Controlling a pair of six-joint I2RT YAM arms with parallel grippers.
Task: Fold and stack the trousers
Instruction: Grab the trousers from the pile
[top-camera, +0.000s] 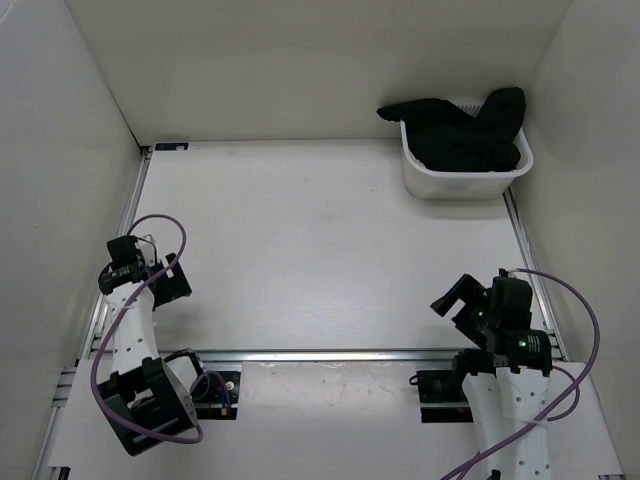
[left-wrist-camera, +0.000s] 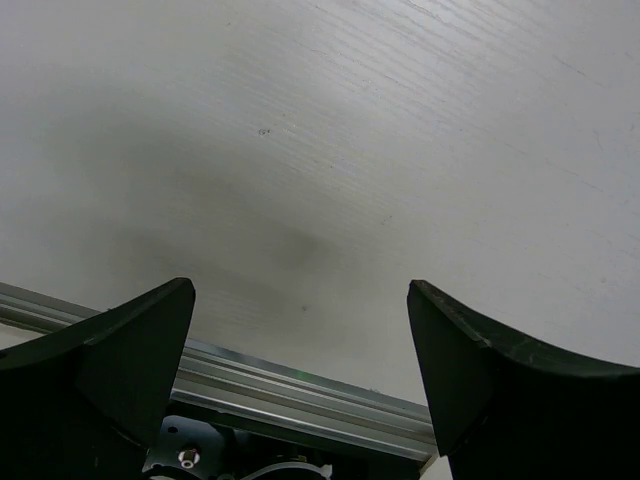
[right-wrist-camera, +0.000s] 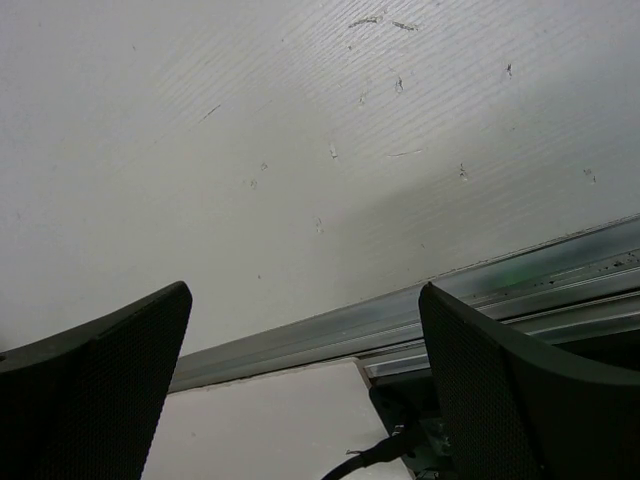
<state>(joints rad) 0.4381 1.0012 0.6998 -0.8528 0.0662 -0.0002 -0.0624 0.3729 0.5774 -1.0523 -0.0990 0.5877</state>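
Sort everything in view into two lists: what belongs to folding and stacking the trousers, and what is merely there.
Belongs to the job: trousers, heaped in the white bin; left gripper, open; right gripper, open.
Merely there: white bin; table; metal rail.

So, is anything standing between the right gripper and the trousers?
No loose object lies between the right gripper and the trousers. Only the near wall of the white bin holding them is in the way.

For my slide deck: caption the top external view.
Black trousers heaped in a white tub, far right; left arm and right arm near, jaws open.
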